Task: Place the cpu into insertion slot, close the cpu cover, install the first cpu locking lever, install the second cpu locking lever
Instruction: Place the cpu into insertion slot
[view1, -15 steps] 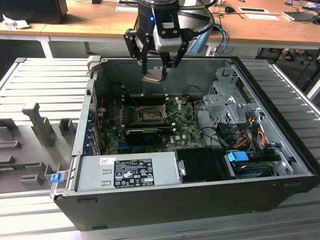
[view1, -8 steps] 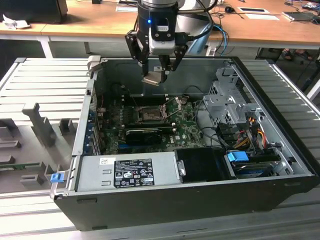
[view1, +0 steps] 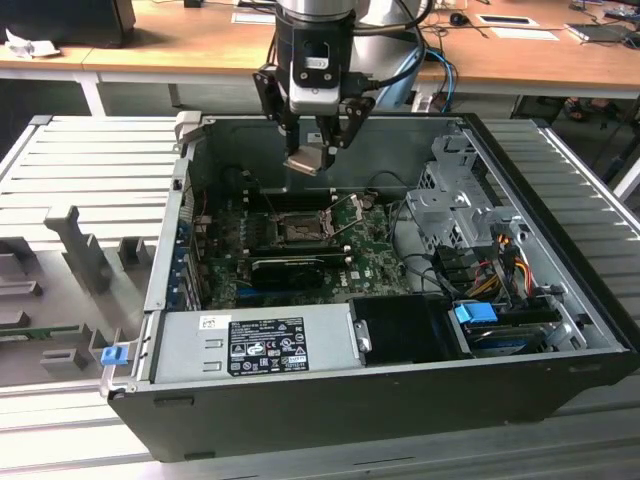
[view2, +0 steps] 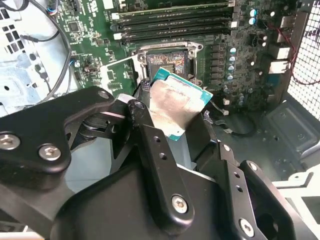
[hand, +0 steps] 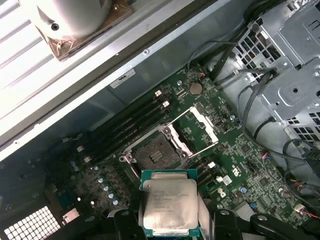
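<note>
While the hand hangs over the open computer case, its two black fingers are pinched on opposite edges of the cpu, so the chip is up in the air and not seated yet. In both wrist views you get the pale metal face of the chip, with a smudgy patch on it and a green edge showing round it.

Going by the exterior view, the insertion slot is at about 6 o'clock from the hand, well apart from the chip, and it's open, with the dark socket bare. The cpu cover is flipped up and tilted at roughly 3 o'clock of the slot. In the first wrist view the cover lies just beside the slot.

Further out on the green circuit board, a long black finned card sits at 6 o'clock of the slot. A grey power supply is further out at 6, and a metal drive cage is at 3. The whole case sits on a slatted grey desk.
</note>
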